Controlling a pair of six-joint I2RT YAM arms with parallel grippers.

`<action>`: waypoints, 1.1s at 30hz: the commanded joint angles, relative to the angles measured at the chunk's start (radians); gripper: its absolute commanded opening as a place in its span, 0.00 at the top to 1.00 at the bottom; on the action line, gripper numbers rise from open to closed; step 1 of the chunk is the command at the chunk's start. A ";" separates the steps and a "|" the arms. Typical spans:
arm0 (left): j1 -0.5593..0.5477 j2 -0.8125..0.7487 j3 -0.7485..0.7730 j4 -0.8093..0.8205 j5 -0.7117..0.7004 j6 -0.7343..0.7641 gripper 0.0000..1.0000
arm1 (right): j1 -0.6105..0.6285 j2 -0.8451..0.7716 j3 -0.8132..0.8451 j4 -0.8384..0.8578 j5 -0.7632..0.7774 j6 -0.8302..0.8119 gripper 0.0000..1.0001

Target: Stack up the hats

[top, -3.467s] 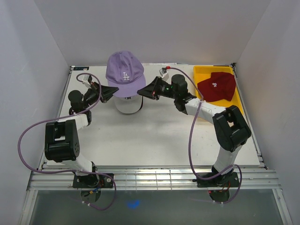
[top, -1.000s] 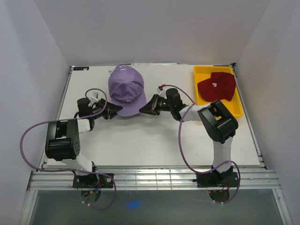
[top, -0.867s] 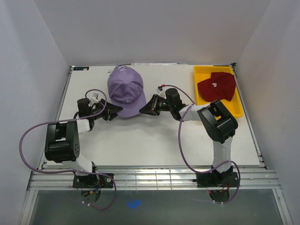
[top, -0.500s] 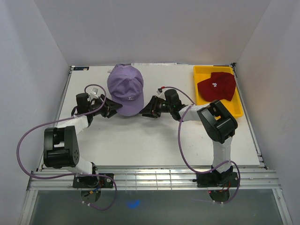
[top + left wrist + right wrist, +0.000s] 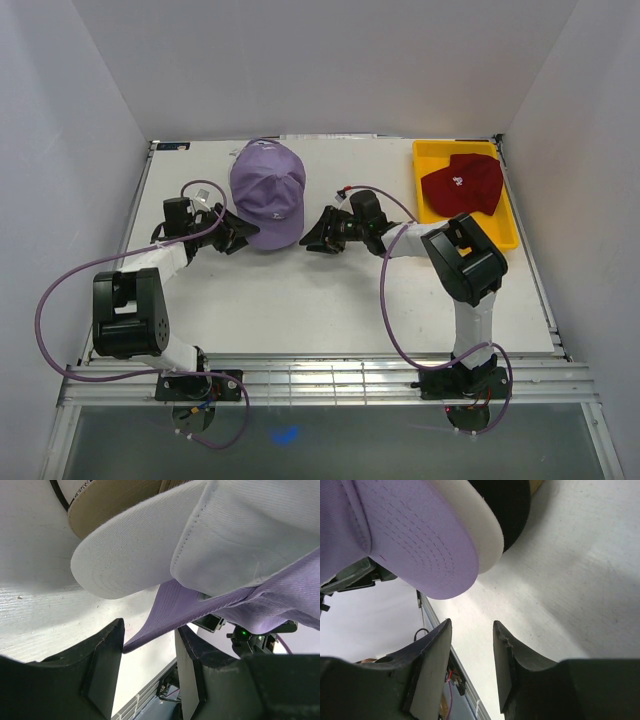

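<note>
Two hats from top: lavender fabric baseball cap (image 5: 267, 195) crowns stack, far-centre of white table (image 5: 300, 300); dark red fabric cap (image 5: 462, 182) in yellow plastic tray (image 5: 425, 155), far right. Left gripper (image 5: 233, 233) and right gripper (image 5: 315, 236) flank stack.
L wrist: jaws apart, lavender edge hangs over gap, unclamped; white fabric cap (image 5: 135, 555) and tan cap brim (image 5: 110, 500) beneath.
R wrist: jaws apart, empty; black fabric cap (image 5: 507, 505) under white brim.

The dark red hat (image 5: 478, 192) bears a white logo (image 5: 457, 181), unreadable.

The lavender cap (image 5: 267, 195) has been lowered from mid-air onto the white cap (image 5: 135, 555) — the left gripper (image 5: 234, 234) and right gripper (image 5: 316, 232) have released it, fingers parted, the cap now just beyond their tips.
</note>
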 commanded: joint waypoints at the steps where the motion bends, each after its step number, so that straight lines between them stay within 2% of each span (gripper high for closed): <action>1: -0.001 0.004 -0.012 -0.021 -0.032 0.017 0.46 | 0.006 -0.072 0.053 -0.073 0.028 -0.082 0.55; 10: -0.001 -0.006 0.011 -0.071 -0.081 0.039 0.39 | 0.006 -0.151 0.180 -0.251 0.085 -0.214 0.53; 20: 0.001 -0.078 0.048 -0.192 -0.150 0.099 0.38 | 0.006 -0.179 0.291 -0.350 0.089 -0.268 0.51; 26: -0.001 -0.187 0.124 -0.295 -0.196 0.145 0.39 | 0.001 -0.213 0.395 -0.447 0.097 -0.317 0.50; 33: -0.008 -0.316 0.206 -0.355 -0.314 0.156 0.41 | -0.023 -0.245 0.529 -0.516 0.095 -0.366 0.51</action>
